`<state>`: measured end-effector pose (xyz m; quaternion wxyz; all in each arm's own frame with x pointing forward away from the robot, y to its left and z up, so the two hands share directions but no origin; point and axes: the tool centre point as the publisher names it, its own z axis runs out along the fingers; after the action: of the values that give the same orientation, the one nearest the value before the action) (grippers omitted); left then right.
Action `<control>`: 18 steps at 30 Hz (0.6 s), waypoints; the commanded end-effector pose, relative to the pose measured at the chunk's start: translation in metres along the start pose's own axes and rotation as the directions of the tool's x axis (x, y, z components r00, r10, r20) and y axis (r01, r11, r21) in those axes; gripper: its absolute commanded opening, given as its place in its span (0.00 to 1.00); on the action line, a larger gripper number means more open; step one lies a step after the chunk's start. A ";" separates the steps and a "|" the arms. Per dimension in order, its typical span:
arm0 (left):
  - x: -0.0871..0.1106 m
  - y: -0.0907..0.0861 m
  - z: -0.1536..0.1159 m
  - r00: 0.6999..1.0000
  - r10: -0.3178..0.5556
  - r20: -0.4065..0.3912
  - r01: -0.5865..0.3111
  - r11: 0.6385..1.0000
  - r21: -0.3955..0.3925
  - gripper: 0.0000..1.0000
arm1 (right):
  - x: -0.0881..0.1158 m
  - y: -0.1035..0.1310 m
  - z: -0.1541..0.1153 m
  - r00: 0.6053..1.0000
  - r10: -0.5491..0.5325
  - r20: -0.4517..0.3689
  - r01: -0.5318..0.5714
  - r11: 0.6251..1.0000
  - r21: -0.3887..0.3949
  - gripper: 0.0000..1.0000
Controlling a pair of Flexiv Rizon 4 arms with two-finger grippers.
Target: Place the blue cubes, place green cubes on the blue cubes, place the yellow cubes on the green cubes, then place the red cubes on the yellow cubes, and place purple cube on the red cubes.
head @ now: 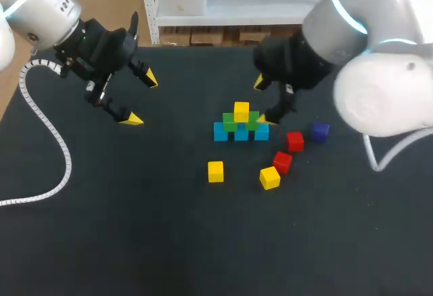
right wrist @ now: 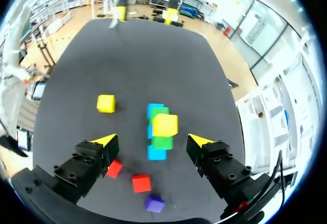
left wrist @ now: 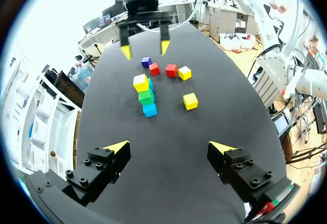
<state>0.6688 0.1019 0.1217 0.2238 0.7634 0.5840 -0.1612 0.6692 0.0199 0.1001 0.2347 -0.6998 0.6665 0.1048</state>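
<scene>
Jaws gape empty on left gripper point(head: 141, 99) and right gripper point(head: 261, 100); blue cubes point(head: 241, 133), green cubes point(head: 230, 122), one yellow cube point(head: 241, 111) stacked, red cubes point(head: 294, 140) wait.

Dark matte counter point(head: 135, 242), plain and unmarked, takes up most of the head view. White ribbed hose point(head: 67, 155) curves across its left part, running off the left edge.

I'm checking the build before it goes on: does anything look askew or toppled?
Nothing stands out. The top yellow cube sits level on the green cubes, which sit on the blue cubes. The loose yellow cubes, red cubes and purple cube lie flat beside the stack.
</scene>
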 end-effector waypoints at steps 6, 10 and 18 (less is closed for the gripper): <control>0.001 0.000 0.000 1.000 0.002 0.001 -0.002 1.000 0.000 1.00 | 0.026 0.063 -0.028 0.988 -0.129 0.086 0.135 0.989 -0.064 0.84; 0.001 0.000 0.000 1.000 0.002 0.001 -0.002 1.000 0.000 1.00 | 0.036 0.079 -0.013 0.982 -0.163 0.091 0.172 0.980 -0.099 0.84; 0.001 0.000 0.000 1.000 0.002 0.001 -0.002 1.000 0.000 1.00 | 0.047 0.100 0.027 0.968 -0.217 0.126 0.233 0.964 -0.130 0.76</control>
<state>0.6688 0.1019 0.1217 0.2237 0.7635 0.5840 -0.1612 0.5752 -0.0163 0.0530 0.2228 -0.7812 0.5622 0.1552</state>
